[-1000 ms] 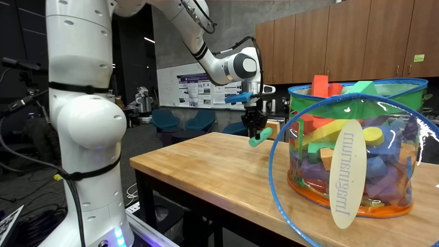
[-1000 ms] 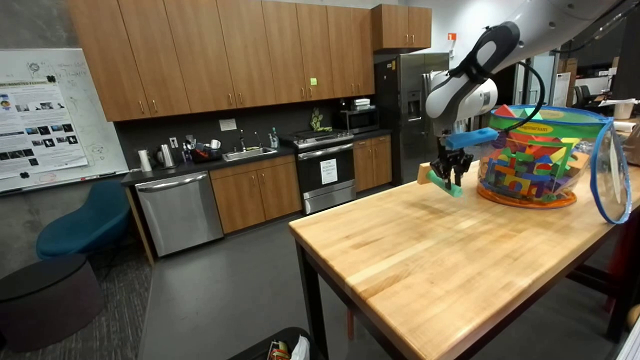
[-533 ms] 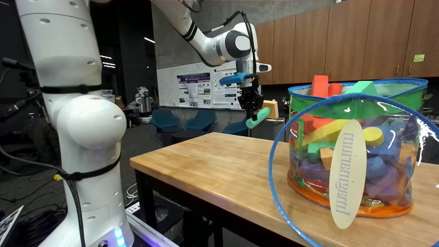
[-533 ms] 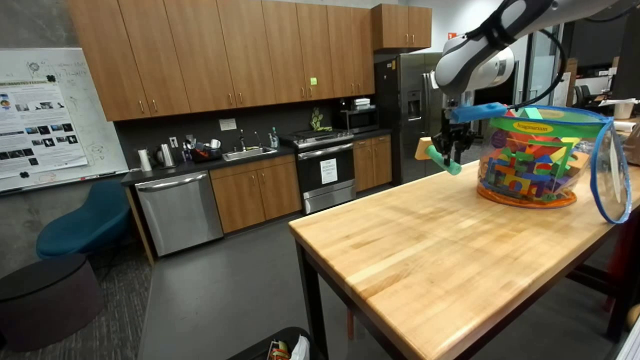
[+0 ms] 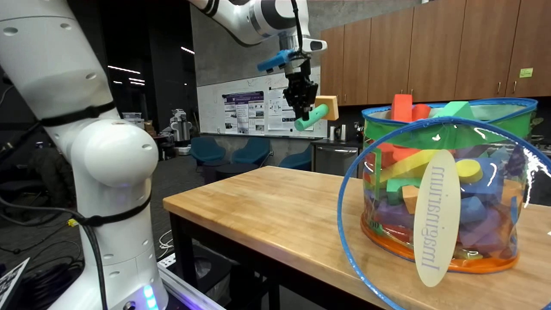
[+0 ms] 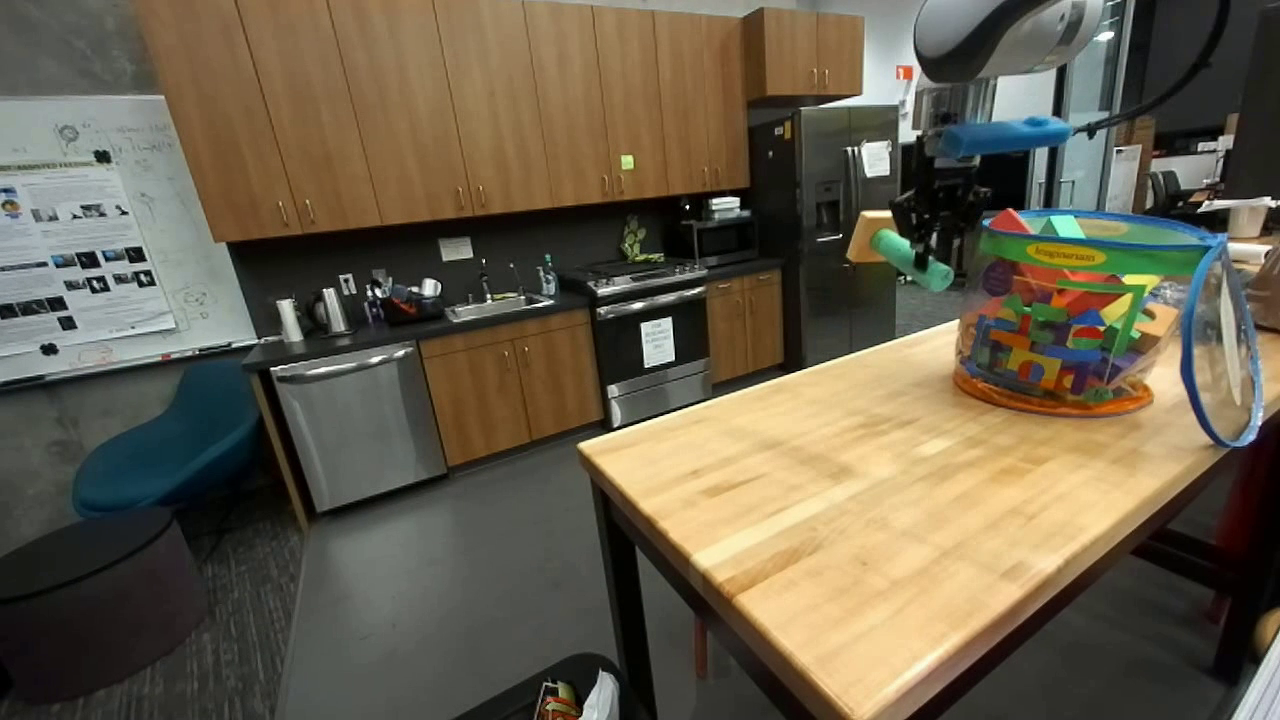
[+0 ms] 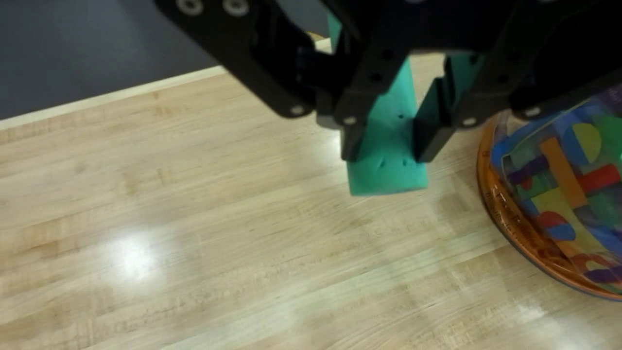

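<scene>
Since a second ago, the pincer [image 7: 390,141] has been raised well above the wooden table [image 6: 850,520], and the green cylinder [image 5: 315,115] has been lifted along with it. The orange block [image 6: 868,237], seen against one end of the cylinder, has been carried up too; whether the two are joined cannot be told. In an exterior view, the white arm [image 5: 114,150] has been tilted farther away from the table. The bag of coloured blocks [image 6: 1150,262] has been left where it was, its clear lid [image 6: 1190,345] folded out at the side.

The pincer is clamped on the green cylinder, which is gripped between the two fingertips, crosswise to the downward-pointing pincer. One of its ends is seen protruding past the fingertips in the wrist view. It is held at a slant in both exterior views, apart from the bag, while the bag's orange base [image 7: 500,204] is shown at the right of the wrist view
</scene>
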Action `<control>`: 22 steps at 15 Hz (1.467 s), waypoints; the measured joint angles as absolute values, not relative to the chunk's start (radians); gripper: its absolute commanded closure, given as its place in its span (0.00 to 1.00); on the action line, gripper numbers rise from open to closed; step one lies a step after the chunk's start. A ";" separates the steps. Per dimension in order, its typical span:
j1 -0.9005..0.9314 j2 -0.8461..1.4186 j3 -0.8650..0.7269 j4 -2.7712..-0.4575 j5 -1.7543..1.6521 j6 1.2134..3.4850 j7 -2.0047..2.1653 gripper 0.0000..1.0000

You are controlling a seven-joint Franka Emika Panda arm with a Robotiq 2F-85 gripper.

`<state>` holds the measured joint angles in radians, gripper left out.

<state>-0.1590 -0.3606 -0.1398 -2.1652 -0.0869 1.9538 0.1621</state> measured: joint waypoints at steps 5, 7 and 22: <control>-0.194 -0.461 -0.143 -2.151 -0.087 1.917 0.209 0.92; -0.223 -0.473 -0.151 -2.131 -0.087 1.917 0.238 0.92; -0.409 -0.386 -0.318 -1.990 -0.087 1.861 0.395 0.92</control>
<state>-0.4088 -0.3863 -0.3183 -1.9898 -0.0872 1.8608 0.3951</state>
